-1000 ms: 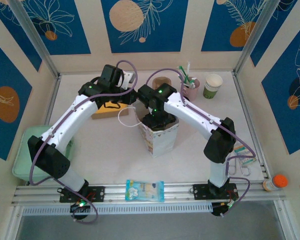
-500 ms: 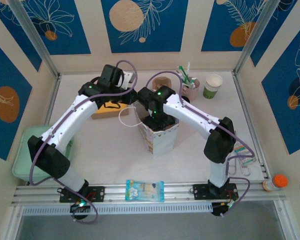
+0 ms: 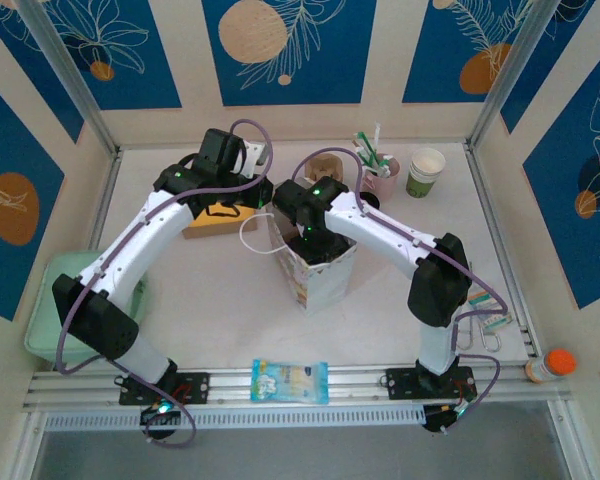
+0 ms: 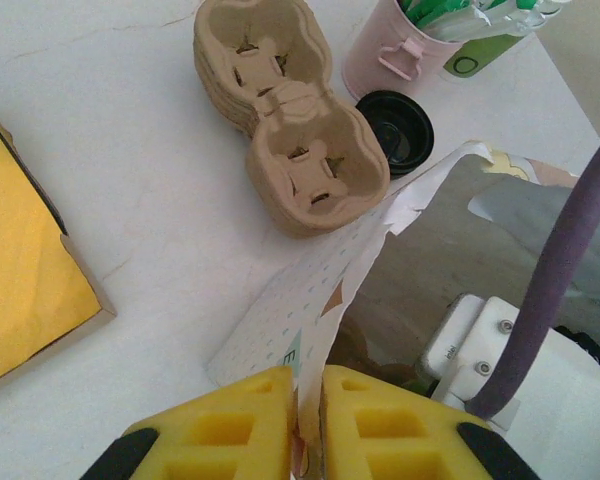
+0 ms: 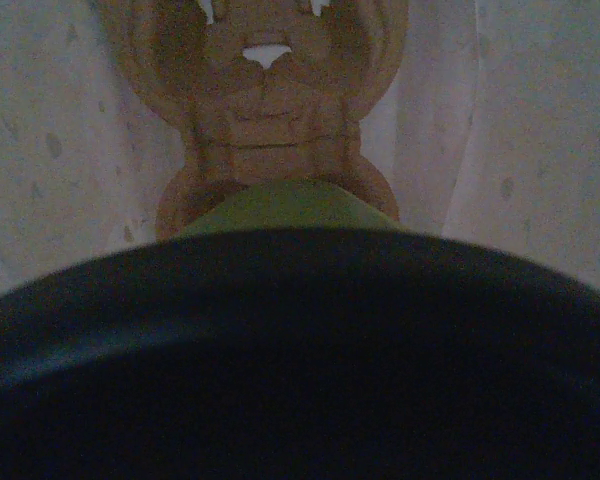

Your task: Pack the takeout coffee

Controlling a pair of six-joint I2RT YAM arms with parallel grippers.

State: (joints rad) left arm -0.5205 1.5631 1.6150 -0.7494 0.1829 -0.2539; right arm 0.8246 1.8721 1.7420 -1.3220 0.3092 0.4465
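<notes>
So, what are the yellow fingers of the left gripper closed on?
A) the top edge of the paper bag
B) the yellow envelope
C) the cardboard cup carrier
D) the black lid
A: in the left wrist view the left gripper has its yellow fingers pressed together on the top edge of the paper bag, while the cup carrier and the black lid lie apart from it.
</notes>
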